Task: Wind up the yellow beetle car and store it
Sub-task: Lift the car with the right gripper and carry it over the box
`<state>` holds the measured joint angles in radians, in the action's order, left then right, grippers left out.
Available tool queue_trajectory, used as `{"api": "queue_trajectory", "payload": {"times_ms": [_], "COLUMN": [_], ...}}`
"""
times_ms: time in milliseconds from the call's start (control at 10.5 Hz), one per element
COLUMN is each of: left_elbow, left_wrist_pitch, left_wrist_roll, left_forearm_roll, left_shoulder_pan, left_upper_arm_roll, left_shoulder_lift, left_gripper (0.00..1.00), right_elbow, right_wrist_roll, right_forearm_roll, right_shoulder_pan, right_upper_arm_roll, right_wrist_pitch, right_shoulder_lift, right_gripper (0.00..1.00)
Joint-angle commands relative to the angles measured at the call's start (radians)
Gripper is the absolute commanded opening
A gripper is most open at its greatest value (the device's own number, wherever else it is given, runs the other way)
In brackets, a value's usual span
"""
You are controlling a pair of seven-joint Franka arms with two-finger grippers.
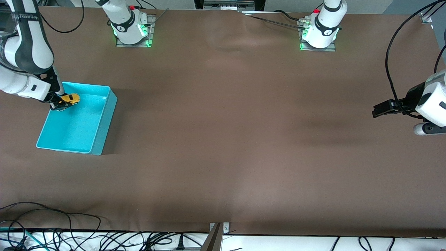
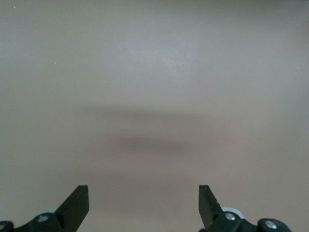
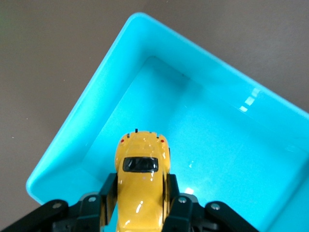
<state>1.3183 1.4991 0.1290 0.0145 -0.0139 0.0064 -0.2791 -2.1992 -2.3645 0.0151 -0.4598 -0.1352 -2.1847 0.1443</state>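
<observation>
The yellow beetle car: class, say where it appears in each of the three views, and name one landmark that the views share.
Front view: yellow beetle car held by the shut right gripper over the turquoise bin, at the right arm's end of the table.
Left wrist view: not in it; only the open left gripper over bare table.
Right wrist view: the car between the fingers, above the bin.
Shared landmark: the bin, in the front and right wrist views.

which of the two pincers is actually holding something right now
The right pincer: it is shut on the yellow beetle car, over the turquoise bin. The left pincer is open and holds nothing, waiting over bare table.
</observation>
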Motion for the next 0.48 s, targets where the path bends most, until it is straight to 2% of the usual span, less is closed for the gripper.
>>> {"api": "queue_trajectory", "payload": {"times_ms": [0, 382], "left_elbow": [-0.013, -0.013], "left_wrist_pitch": [-0.019, -0.019], "left_wrist_roll": [-0.02, -0.02], "left_forearm_roll": [0.027, 0.027], "left_shoulder_pan": [0.0, 0.0], "left_upper_arm_roll": [0.004, 0.004], "left_shoulder_lift": [0.008, 0.008], "left_gripper": [1.0, 1.0], "right_elbow": [-0.001, -0.097], "right_wrist_roll": [-0.03, -0.131], "right_forearm_roll": [0.006, 0.006], "right_shoulder_pan": [-0.029, -0.085], "right_upper_arm_roll": [-0.018, -0.02], "right_wrist_pitch": [-0.053, -0.134], "right_shoulder_lift": [0.047, 0.054], "right_gripper": [0.0, 0.0]}}
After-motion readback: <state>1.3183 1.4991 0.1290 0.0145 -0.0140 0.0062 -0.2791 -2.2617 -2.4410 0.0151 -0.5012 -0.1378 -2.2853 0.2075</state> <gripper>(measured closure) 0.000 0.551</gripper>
